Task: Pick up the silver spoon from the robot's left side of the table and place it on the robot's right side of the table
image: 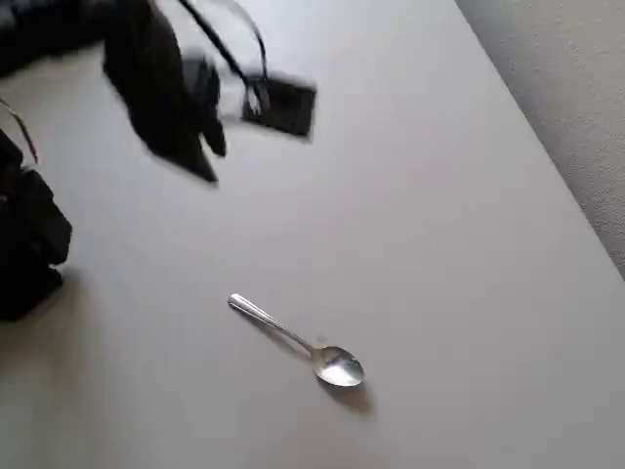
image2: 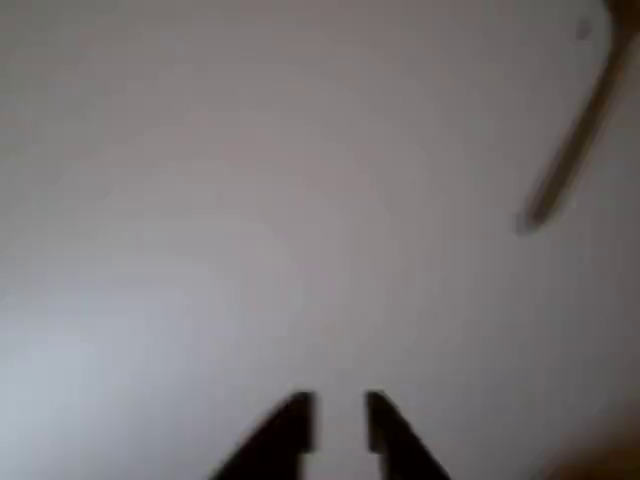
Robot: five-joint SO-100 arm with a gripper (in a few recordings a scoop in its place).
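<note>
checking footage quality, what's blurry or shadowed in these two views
Overhead view: the gripper is motion-smeared, the silver spoon fairly sharp with glare on its bowl and a soft shadow on the table. Wrist view: everything is soft, the spoon a dim streak.

It reads as an office or a plain indoor workroom; well to the right of the gripper [image: 210,147] in the overhead view, past the straight edge of the broad off-white table [image: 439,244], lies grey speckled carpet [image: 576,107], the hard-wearing sort laid in offices; a black robot arm [image: 146,78] with loose black cables [image: 234,49] stands over the matte tabletop, which suggests a bench for trials; the single teaspoon [image: 298,342] below the gripper hints at no kitchen; no more tells the kind of room.
</note>
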